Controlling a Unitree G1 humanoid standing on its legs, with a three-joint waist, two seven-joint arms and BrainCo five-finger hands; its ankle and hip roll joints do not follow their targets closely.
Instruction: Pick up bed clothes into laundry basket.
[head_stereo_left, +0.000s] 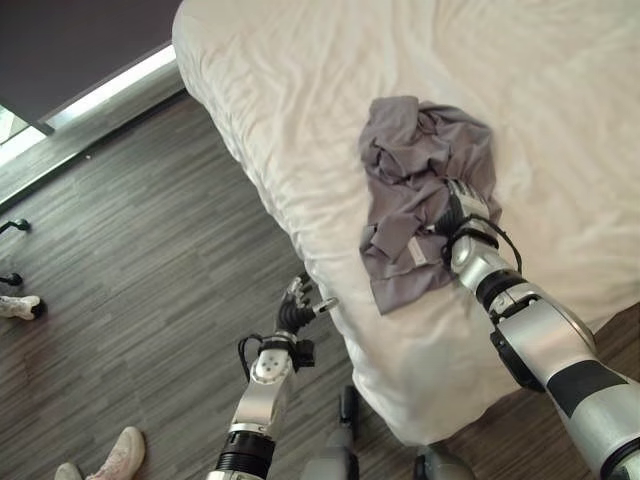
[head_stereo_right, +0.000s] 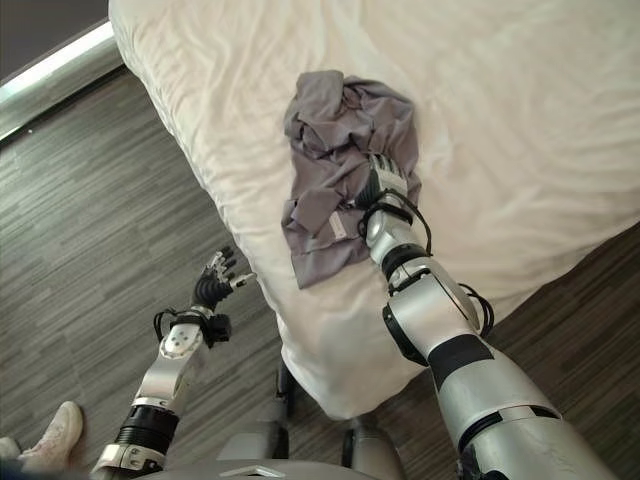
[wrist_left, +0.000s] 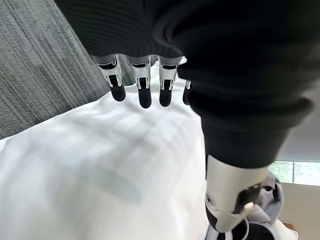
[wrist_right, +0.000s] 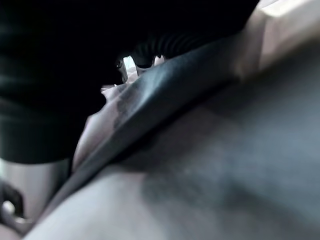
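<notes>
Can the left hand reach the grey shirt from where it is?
Probably not: the left hand hangs off the bed's edge over the floor, while the shirt lies further in, under the right hand.

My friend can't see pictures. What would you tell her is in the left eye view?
The robot's right hand is buried in a crumpled grey garment on a white bed, near its corner. Its left hand hangs over the wooden floor beside the bed, fingers relaxed. A person's shoe shows at the bottom.

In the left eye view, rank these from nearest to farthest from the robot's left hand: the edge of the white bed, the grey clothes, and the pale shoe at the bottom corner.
From the left hand:
1. White bed edge, right beside it.
2. Grey clothes, farther in on the bed, at the right hand.
3. Pale shoe, on the floor, bottom left.
</notes>
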